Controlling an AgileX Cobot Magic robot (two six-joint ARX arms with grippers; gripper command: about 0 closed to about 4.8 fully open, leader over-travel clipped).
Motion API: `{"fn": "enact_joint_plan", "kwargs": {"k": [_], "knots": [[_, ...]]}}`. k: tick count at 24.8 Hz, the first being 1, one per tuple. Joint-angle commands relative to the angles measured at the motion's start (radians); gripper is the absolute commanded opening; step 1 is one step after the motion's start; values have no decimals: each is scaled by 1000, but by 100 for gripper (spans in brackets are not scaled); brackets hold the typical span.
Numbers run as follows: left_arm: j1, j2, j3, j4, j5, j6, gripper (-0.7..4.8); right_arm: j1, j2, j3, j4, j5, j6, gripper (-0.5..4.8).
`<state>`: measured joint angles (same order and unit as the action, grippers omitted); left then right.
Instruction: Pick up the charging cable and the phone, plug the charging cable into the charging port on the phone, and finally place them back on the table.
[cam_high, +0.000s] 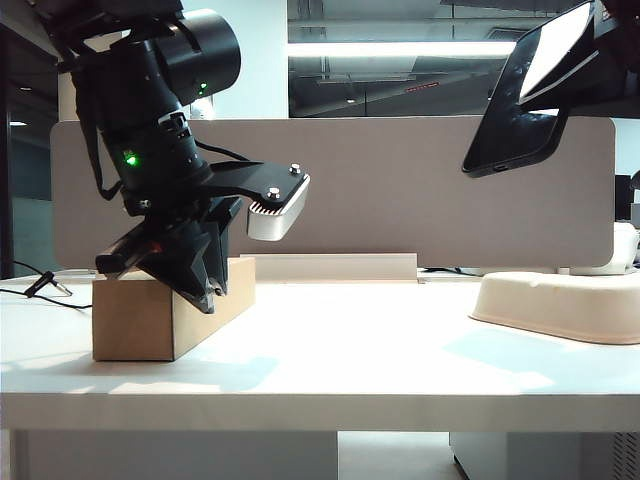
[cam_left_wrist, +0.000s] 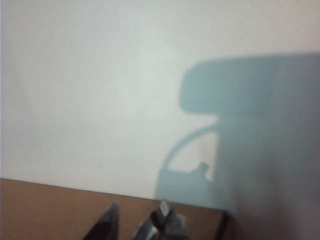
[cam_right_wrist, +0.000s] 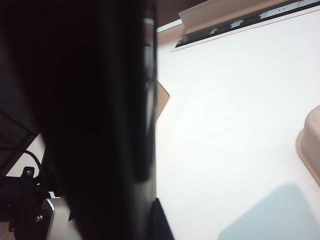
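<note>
The left jaws (cam_high: 195, 285) sit low over the cardboard box (cam_high: 135, 320), part open at the charging cable (cam_left_wrist: 162, 215) plug. The right jaws (cam_high: 600, 60), shut on the phone (cam_high: 525, 95), hold it tilted high above the desk (cam_high: 350, 350).

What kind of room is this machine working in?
Probably an office: a white desk backed by a grey fabric divider panel, with strip ceiling lights and glass partitions behind.

Black phone (cam_high: 515, 105) tilted, held high over table (cam_high: 330, 345) at right, cable (cam_high: 45, 285) lying far left.
</note>
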<state>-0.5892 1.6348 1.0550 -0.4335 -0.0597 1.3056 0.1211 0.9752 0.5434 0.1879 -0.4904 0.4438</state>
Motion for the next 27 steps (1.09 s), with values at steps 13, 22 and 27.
{"fn": "enact_joint_plan", "kwargs": {"k": [13,22,27], "knots": [[-39,-7,62,2,-7,-132,-6,0,-6,7,58,-9,-7,-5],[-116,-46,156,2,188,-460,-6,0,-6,9,161,-95,2,-5],[-122,-69,184,13,392,-666,-6,0,-6,9,230,-135,35,-5]]}}
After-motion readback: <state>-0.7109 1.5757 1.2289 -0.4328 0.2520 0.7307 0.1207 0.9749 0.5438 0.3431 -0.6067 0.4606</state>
